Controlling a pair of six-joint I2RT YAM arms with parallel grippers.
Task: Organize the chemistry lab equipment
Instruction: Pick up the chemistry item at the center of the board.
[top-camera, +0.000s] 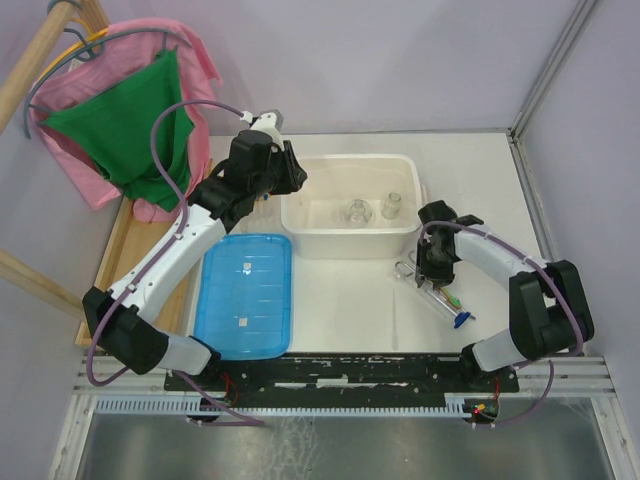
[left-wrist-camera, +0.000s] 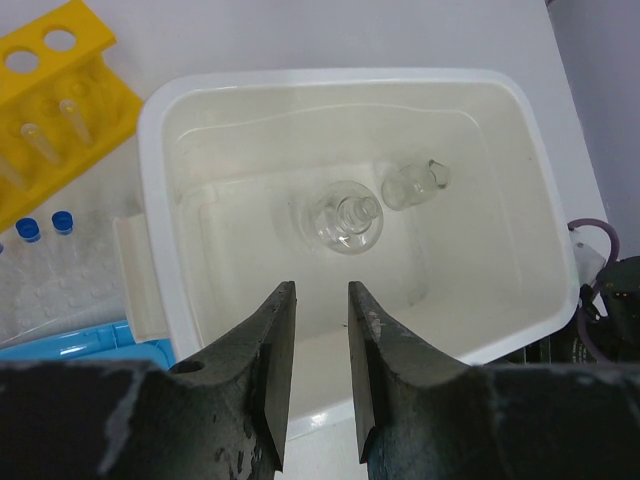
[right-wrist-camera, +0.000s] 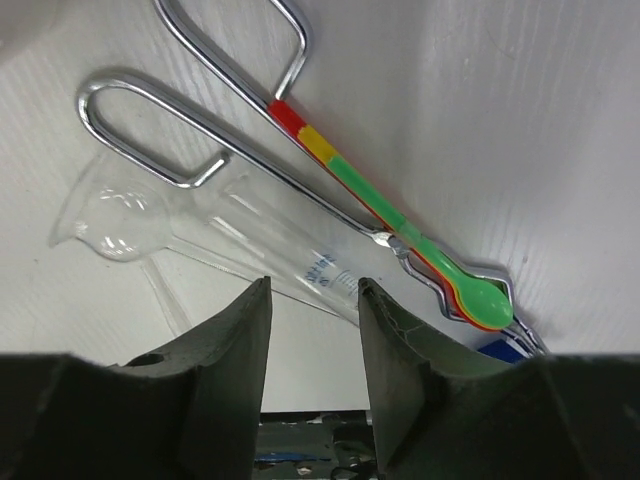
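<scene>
- Lilac walls close in a white table (top-camera: 350, 300); pink and green cloths (top-camera: 130, 130) hang on a wooden frame off its far left corner.
- Left arm arcs over the left side, and the left gripper (left-wrist-camera: 322, 290) hangs above the left rim of the tub. Its fingers are a narrow gap apart with nothing between them.
- Right arm bends in from the right. The right gripper (right-wrist-camera: 313, 285) hovers low over the tools, fingers moderately spread and gripping nothing.
- White tub (left-wrist-camera: 160, 110) sits at the middle far side.
- Flat blue lid (top-camera: 225, 300) lies to the near left of the tub.
- Yellow tube rack (left-wrist-camera: 60, 110) stands left of the tub, with clear tubes in its holes.
- Metal tongs (right-wrist-camera: 200, 125) lie flat on the table, right of the tub.
- Clear marked glass cylinder (right-wrist-camera: 250, 235) lies touching the tongs, running under the right gripper.
- Two glass flasks (left-wrist-camera: 343, 217) rest inside the tub, close together.
- Green-tipped rod (right-wrist-camera: 400, 225) lies across the tongs, with a blue tip (right-wrist-camera: 500, 350) just beyond.
- Blue-capped tubes (left-wrist-camera: 62, 221) lie between the rack and the lid.
</scene>
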